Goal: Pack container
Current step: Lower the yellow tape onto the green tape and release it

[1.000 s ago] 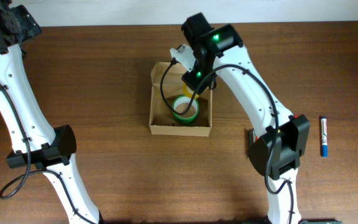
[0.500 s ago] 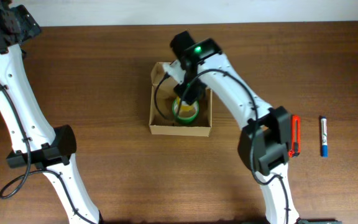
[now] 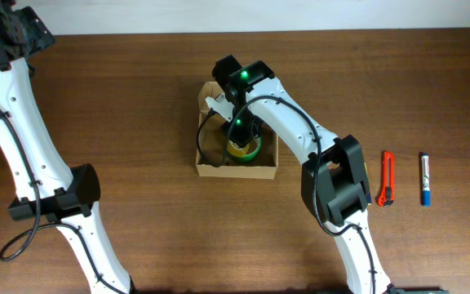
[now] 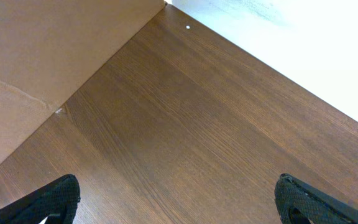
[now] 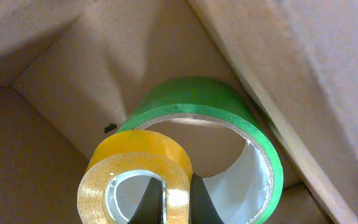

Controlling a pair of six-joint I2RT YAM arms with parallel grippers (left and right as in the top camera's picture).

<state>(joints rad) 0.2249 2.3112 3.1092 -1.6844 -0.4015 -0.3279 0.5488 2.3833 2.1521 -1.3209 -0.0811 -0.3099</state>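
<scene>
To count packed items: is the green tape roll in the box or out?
In. The green tape roll lies inside the container, cardboard walls on every side.

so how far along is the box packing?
Done: green tape roll lies in the container. In hand: right claw pinches the yellow tape roll inside the container, not yet released. Left: red cutter and blue marker lie on the table; left claw open, empty.
</scene>
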